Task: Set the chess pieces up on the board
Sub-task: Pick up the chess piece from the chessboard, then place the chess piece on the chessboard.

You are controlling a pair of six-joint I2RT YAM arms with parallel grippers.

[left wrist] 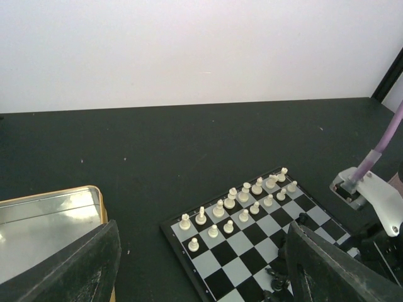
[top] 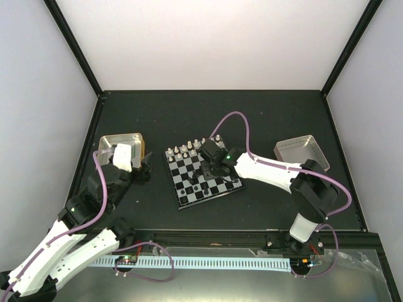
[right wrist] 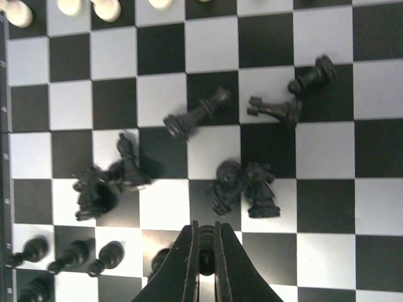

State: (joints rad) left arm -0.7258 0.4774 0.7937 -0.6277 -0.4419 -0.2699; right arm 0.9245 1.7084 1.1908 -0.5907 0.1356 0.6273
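The board (top: 182, 165) lies mid-table, with white chess pieces (top: 192, 148) standing in two rows along its far edge. In the right wrist view several black chess pieces (right wrist: 195, 116) lie toppled or stand on the board's squares (right wrist: 327, 151), and a row of black pawns (right wrist: 69, 255) stands at lower left. My right gripper (right wrist: 206, 242) hovers over the board (top: 208, 165), shut on a black piece (right wrist: 206, 257) pinched between its fingertips. My left gripper (top: 143, 168) is open and empty left of the board. In its own view the white rows (left wrist: 242, 198) show between its fingers (left wrist: 82, 270).
A shallow metal tray (top: 123, 141) sits just behind the left gripper, its rim (left wrist: 63, 192) at the lower left of the left wrist view. A second metal tray (top: 301, 151) stands right of the board, beside the right arm. Dark frame posts bound the table.
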